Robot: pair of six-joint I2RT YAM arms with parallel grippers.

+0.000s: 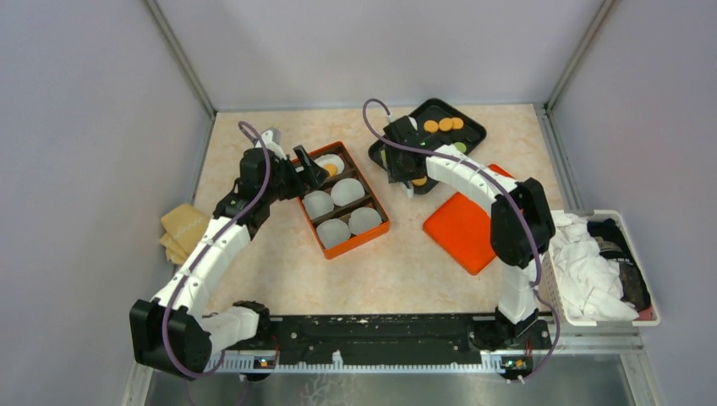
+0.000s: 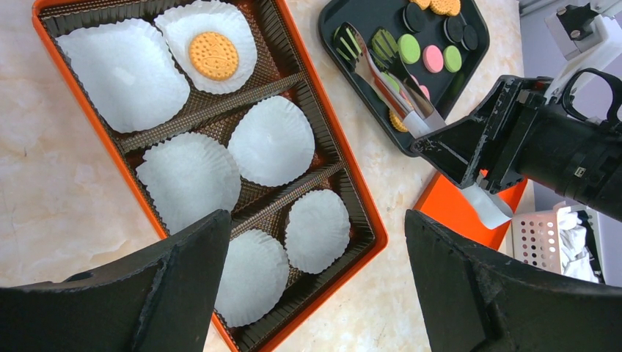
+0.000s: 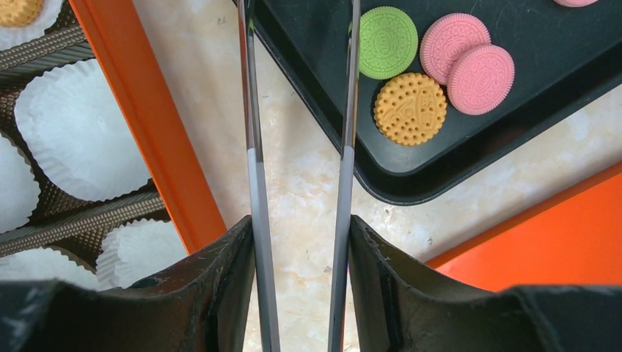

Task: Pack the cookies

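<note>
The cookies lie on a black tray [image 1: 478,131]: orange ones [image 1: 444,124] at the back, and a green [image 3: 388,32], an orange [image 3: 410,108] and two pink ones [image 3: 480,79] near its front corner. One orange cookie [image 2: 213,56] sits in a paper cup in the orange box [image 1: 372,233]. My right gripper [image 3: 299,224] is shut on metal tongs [image 3: 253,147]. Their two arms stand apart and reach over the tray's edge, and the green tips [image 2: 348,40] are spread. My left gripper [image 2: 315,220] hangs open above the box, holding nothing.
The box holds several white paper cups [image 2: 271,139] between brown dividers. A flat orange lid [image 1: 465,228] lies right of the box. A white basket of cloths [image 1: 596,266] stands at the right edge, a tan cloth [image 1: 182,228] at the left. Walls enclose the table.
</note>
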